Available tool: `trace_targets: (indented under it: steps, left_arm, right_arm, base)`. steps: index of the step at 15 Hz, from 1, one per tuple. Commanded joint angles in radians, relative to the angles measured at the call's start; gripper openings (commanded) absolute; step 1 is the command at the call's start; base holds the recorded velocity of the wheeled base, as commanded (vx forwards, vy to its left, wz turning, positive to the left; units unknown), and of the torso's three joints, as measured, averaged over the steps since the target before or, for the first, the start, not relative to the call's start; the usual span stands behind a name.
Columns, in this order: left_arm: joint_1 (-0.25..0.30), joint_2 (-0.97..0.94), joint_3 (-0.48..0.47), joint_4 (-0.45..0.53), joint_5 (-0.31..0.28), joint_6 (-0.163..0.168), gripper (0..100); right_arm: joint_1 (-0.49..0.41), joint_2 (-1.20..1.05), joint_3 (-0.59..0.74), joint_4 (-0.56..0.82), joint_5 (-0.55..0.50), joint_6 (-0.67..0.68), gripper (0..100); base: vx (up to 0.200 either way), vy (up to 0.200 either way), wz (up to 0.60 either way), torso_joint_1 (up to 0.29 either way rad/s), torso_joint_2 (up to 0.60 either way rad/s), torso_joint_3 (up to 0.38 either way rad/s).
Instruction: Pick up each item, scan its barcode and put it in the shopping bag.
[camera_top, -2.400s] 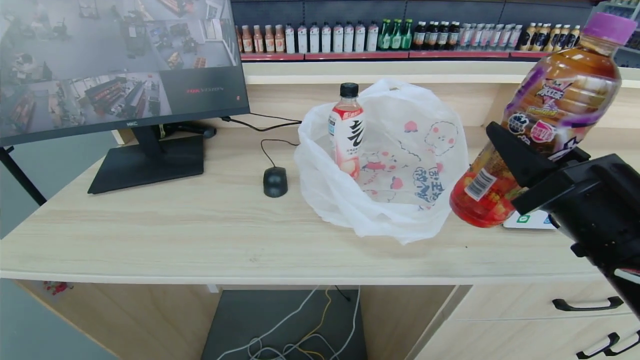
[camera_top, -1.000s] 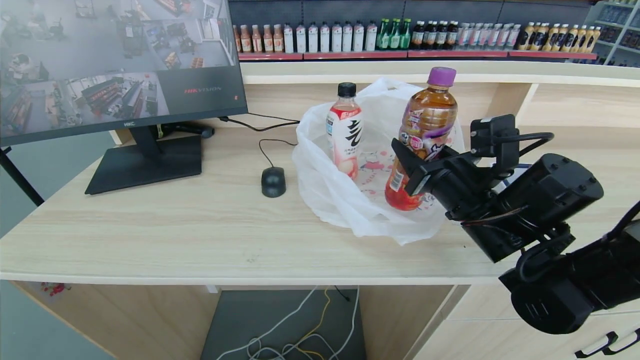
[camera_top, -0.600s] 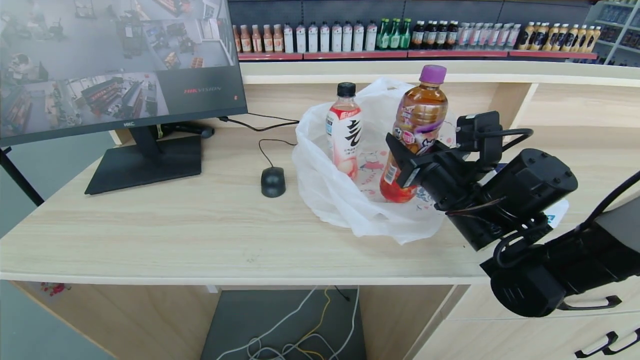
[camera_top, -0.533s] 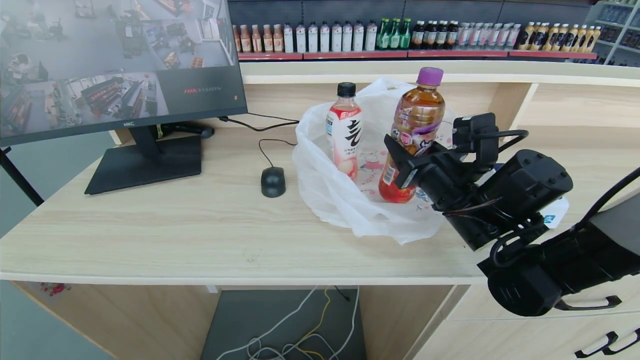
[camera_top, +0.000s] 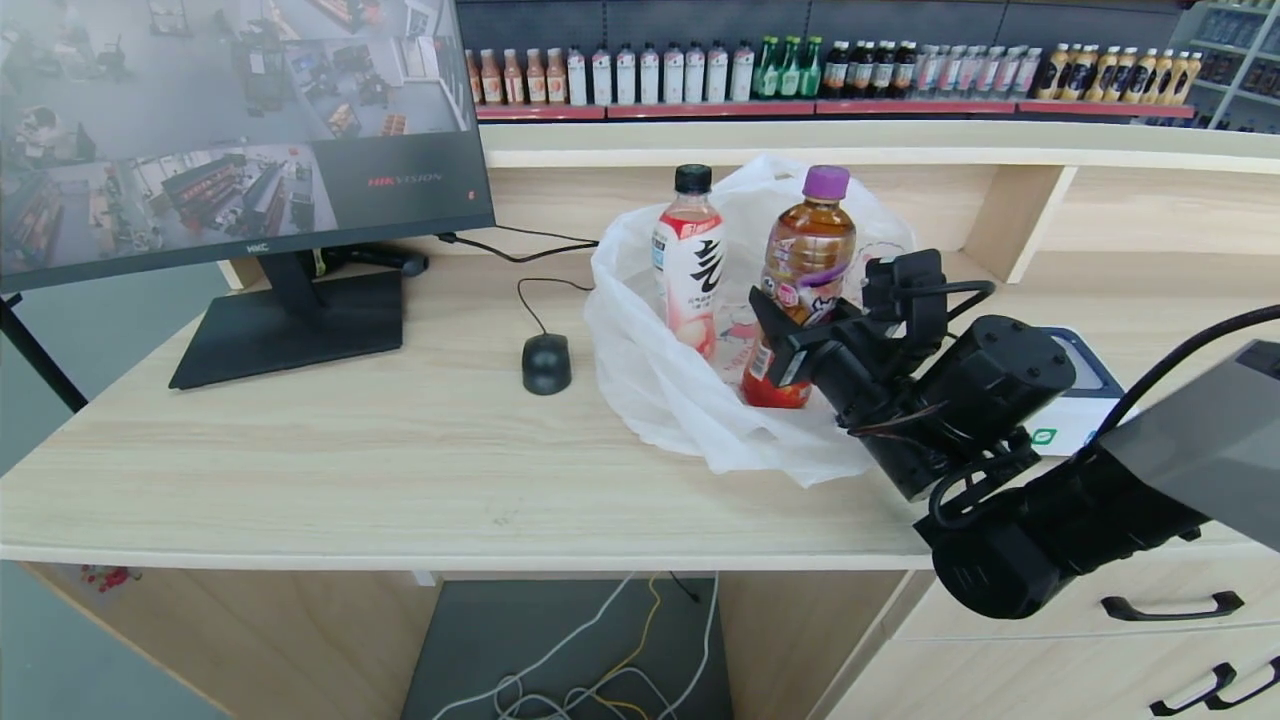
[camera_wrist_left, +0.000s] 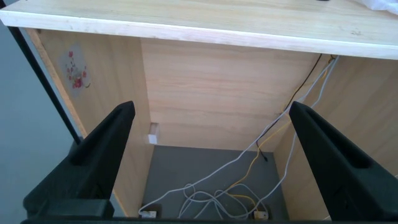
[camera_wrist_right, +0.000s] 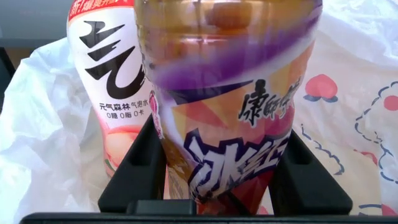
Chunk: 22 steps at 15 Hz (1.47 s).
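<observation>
Light wood tabletop (camera_top: 300, 470), long, with cables hanging under its front edge.

Black flat monitor (camera_top: 230, 130) on a square stand at the back left corner.

White plastic shopping bag (camera_top: 660, 400) with pink cartoon prints, mouth open upward, toward the back edge and right of centre.

Right hand (camera_top: 800, 330), black, comes in from the tabletop's right end and is clenched on the lower half of the amber tea bottle with purple cap (camera_top: 805, 260). Wrist view: one finger pressed on each side of the bottle's label (camera_wrist_right: 236, 93). The bottle is nearly upright, base down inside the bag; cannot tell if it touches the bag's floor.

Left hand (camera_wrist_left: 211, 137) is below the front edge, fingers spread wide, gripping nothing.

Clear bottle with pink-and-white label and black cap (camera_top: 690, 265) stands upright in the bag, just beside the tea bottle on its left.

White box-shaped scanner (camera_top: 1075, 420) near the right end.

Black computer mouse (camera_top: 547, 363), wired, between monitor stand and bag.
</observation>
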Motion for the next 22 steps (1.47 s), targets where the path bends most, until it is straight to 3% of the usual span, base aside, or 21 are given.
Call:
trace_targets:
  steps: [1,20,21,22]
  left_arm:
    - [0.0,0.0,0.0,0.0,0.0,0.0,100]
    - [0.0,0.0,0.0,0.0,0.0,0.0,100]
    - [0.0,0.0,0.0,0.0,0.0,0.0,100]
    - [-0.002,0.0,0.0,0.0,0.0,0.0,100]
  right_arm:
    - [-0.005,0.014,0.004,0.0,0.0,-0.001,0]
    - [-0.011,0.02,0.047,-0.005,-0.002,0.004,0]
    - [-0.011,0.017,0.05,-0.005,-0.002,0.004,100]
    - [-0.011,0.015,0.05,-0.005,-0.002,0.004,100]
  base:
    - [0.0,0.0,0.0,0.0,0.0,0.0]
    - [0.0,0.0,0.0,0.0,0.0,0.0]
    - [0.0,0.0,0.0,0.0,0.0,0.0]
    - [0.0,0.0,0.0,0.0,0.0,0.0]
